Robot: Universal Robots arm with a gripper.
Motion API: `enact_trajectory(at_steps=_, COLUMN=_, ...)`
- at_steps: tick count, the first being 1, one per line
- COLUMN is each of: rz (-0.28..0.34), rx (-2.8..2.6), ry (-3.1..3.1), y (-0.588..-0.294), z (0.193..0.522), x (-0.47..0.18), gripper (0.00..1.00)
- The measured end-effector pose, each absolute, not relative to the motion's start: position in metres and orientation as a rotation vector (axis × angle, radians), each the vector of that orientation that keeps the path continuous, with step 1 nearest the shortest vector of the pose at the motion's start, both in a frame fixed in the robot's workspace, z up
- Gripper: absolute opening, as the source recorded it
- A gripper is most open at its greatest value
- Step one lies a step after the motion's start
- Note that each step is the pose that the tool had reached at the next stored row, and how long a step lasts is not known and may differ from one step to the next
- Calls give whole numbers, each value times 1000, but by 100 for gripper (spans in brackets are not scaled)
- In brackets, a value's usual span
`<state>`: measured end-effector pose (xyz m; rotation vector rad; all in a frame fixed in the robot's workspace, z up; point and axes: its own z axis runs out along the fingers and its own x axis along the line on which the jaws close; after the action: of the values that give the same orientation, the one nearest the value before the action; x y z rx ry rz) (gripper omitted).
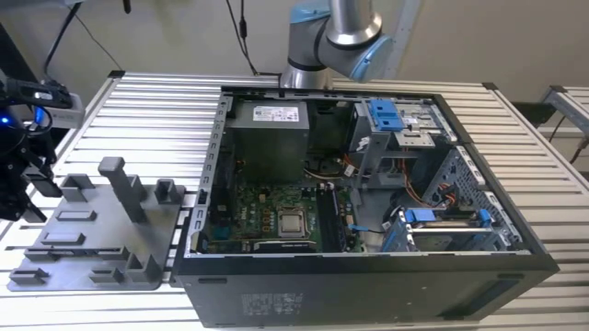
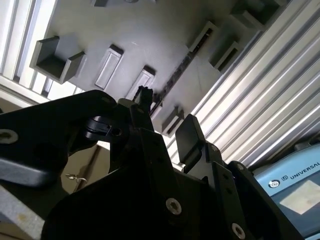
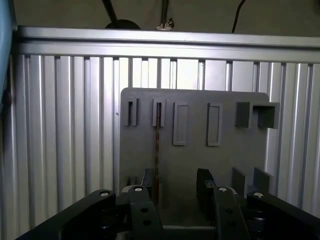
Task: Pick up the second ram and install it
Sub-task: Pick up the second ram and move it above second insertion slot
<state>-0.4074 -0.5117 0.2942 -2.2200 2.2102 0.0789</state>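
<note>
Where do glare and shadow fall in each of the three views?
Exterior view: the table slats shine pale, while the inside of the computer case lies in shadow. First wrist view: glare whitens the slats around the grey tray. Second wrist view: the end effector is a near-black silhouette against bright slats.

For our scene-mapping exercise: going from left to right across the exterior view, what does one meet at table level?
Claw → tray → computer case
</note>
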Motion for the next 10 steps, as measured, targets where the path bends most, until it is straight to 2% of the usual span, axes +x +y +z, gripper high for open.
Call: enact_trajectory(at_steps=10, rz=76, rx=-2221, ry=2212, y=-512, z=286, x=-407, gripper=48)
